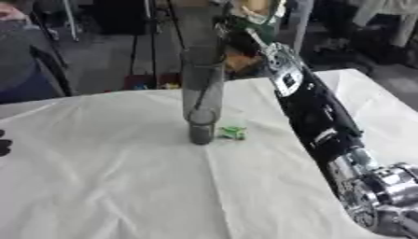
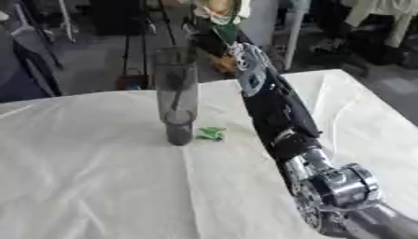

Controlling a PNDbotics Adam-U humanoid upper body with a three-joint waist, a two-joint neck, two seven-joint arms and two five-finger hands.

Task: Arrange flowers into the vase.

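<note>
Soft, even indoor light, faint shadows on the white cloth (image 1: 122,177), overall blur, dim background.

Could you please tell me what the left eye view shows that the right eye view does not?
Only the left eye view shows a dark shape at the table's left edge. Both views show the flower head at the top. Both show the tall clear vase, the small green scrap beside its base, and the right hand raised above the vase with a flower.

A creased white cloth (image 1: 122,177) covers the table, with a small green scrap (image 1: 233,132) lying on it.
</note>
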